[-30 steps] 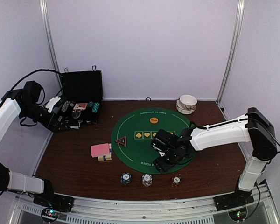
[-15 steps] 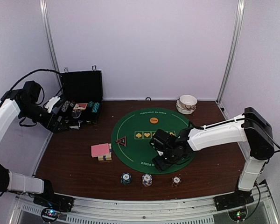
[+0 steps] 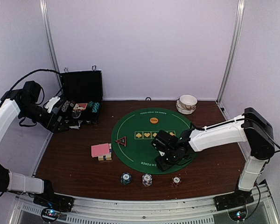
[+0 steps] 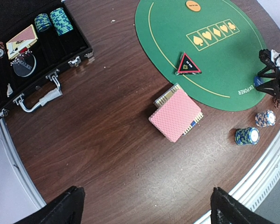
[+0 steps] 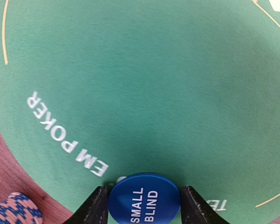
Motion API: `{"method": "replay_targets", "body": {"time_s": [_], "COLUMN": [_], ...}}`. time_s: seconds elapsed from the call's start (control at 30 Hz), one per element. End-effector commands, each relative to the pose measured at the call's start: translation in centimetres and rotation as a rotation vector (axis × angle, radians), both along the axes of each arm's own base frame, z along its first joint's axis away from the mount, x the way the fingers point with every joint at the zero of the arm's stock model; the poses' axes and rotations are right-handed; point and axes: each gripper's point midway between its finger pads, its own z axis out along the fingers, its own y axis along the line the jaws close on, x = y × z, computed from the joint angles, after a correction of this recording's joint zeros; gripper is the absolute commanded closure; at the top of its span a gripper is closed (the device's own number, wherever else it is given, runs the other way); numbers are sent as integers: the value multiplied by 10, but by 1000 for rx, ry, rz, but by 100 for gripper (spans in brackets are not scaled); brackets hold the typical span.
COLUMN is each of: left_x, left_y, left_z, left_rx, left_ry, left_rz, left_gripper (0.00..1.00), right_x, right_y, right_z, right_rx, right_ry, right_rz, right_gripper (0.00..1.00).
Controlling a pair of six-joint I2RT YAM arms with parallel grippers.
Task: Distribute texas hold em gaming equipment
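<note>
My right gripper (image 3: 165,161) hangs low over the near edge of the green poker mat (image 3: 140,127). It is shut on a blue "SMALL BLIND" disc (image 5: 144,198), which is held between both fingers. An orange disc (image 3: 153,120) lies at the far side of the mat. The black-and-red triangular marker (image 3: 121,141) lies at the mat's left edge. A pink-backed card deck (image 3: 101,150) lies on the wood left of the mat. Three chip stacks (image 3: 147,179) stand near the front edge. My left gripper (image 4: 147,210) is open and empty, held high beside the case.
An open black case (image 3: 79,100) at the back left holds more chips (image 4: 60,21) and cards (image 4: 22,39). Stacked white bowls (image 3: 187,103) stand at the back right. A chip stack (image 5: 14,210) sits just off the mat near my right gripper.
My right gripper has shifted slightly over the near part of the mat with the blue disc in it. The left arm has not moved.
</note>
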Motion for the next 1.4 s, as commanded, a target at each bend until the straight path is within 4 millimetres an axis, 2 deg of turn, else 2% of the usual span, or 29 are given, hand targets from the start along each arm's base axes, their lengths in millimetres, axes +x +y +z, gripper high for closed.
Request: {"method": "replay_targets", "body": {"time_s": [0.0,0.2,0.43,0.6,0.7,0.77,0.83,0.93,1.1,1.27,1.37], "left_x": [0,0,1,-1,-2,-2,-2,-3,-3,-2,-2], "left_y": [0,-1,-2,-2,-2,-1,-1,-1,-1,-1,-2], "left_z": [15,16,17,17,16,16,17,19,19,20,21], "left_rx": [-4,-13,-15,-13,-11,-5,-2,-3,0,-3,-7], "left_ry": [-51,-51,-51,-45,-42,-42,-43,-45,-47,-46,-44], "left_rz": [-6,-9,-9,-14,-19,-19,-19,-23,-27,-27,-28], "left_gripper": [2,2,3,2,3,2,3,2,3,3,2], "right_x": [8,13,18,17,15,11,0,-25,-65,-91,-101], "right_y": [-42,-62,-66,-65,-61,-59,-56,-56,-60,-55,-51], "right_z": [-3,1,2,12,30,44,55,64,71,66,55], "right_rx": [-87,-104,-123,-112,-80,-62,-48,-34,-18,-6,-31], "right_ry": [-23,-35,-36,-35,-41,-43,-33,3,60,112,137], "right_rz": [-81,-116,-114,-107,-94,-79,-51,-17,23,72,101], "right_gripper": [49,50,49,28,18,15,14,12,11,14,15]}}
